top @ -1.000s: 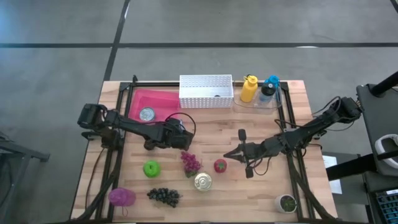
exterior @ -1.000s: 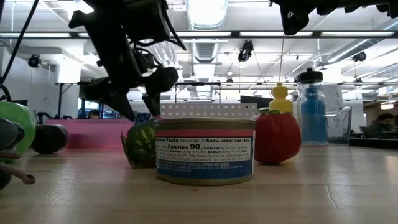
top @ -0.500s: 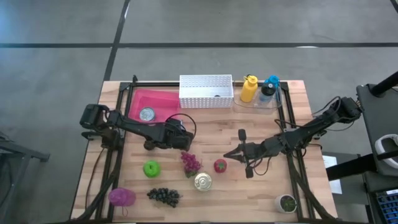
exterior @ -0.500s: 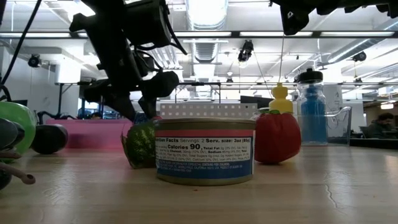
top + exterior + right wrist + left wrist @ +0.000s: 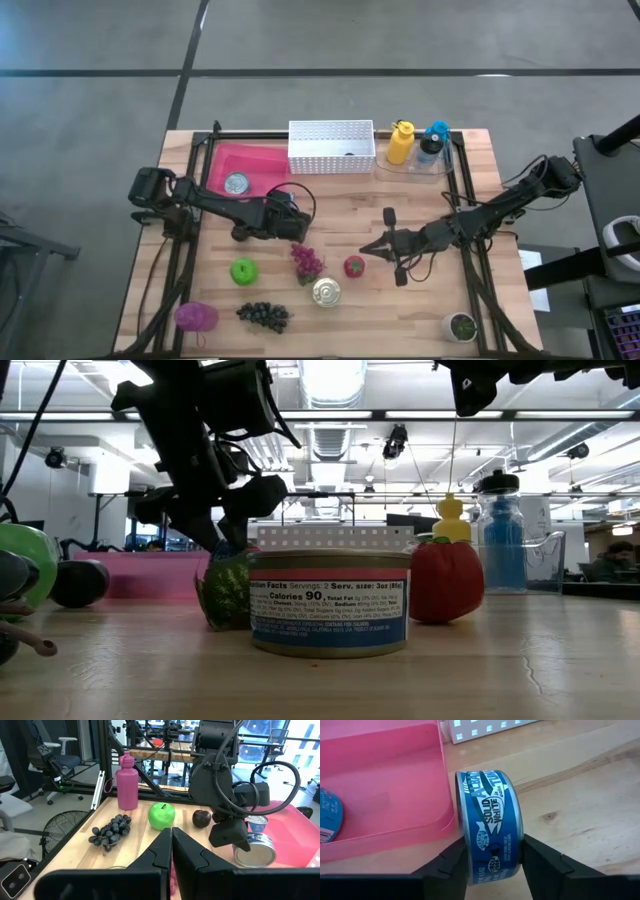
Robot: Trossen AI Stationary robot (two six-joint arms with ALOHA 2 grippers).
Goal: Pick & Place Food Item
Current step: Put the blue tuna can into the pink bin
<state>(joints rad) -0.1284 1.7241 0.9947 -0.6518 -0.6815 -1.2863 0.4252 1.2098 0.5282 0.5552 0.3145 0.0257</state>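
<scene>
A blue tuna can (image 5: pixel 489 815) stands on edge on the wood, right beside the outer wall of the pink tray (image 5: pixel 395 780). My left gripper (image 5: pixel 492 856) is shut on it; in the high view the gripper (image 5: pixel 288 227) covers the can. A second can (image 5: pixel 236 183) lies in the tray. My right gripper (image 5: pixel 366 250) hangs shut above the table near a red fruit (image 5: pixel 354 266), holding nothing. My left gripper pinches the tuna can between its two fingers (image 5: pixel 445 865), one on each flat end (image 5: pixel 460 827), with the labelled wall facing the camera. The fingers slant down from the table's left side. The fingers hide the can's lower part, so I cannot tell whether it rests on the wood.
A white basket (image 5: pixel 331 146), a yellow bottle (image 5: pixel 400 142) and a blue bottle (image 5: pixel 432 142) line the far edge. Nearer lie a green apple (image 5: pixel 243 270), red grapes (image 5: pixel 307 260), a tin (image 5: pixel 326 291), dark grapes (image 5: pixel 263 315), a purple item (image 5: pixel 195 317) and a small pot (image 5: pixel 462 326).
My left gripper's fingers have drawn together onto the tuna can, while the hand has kept its place. The can has not moved.
</scene>
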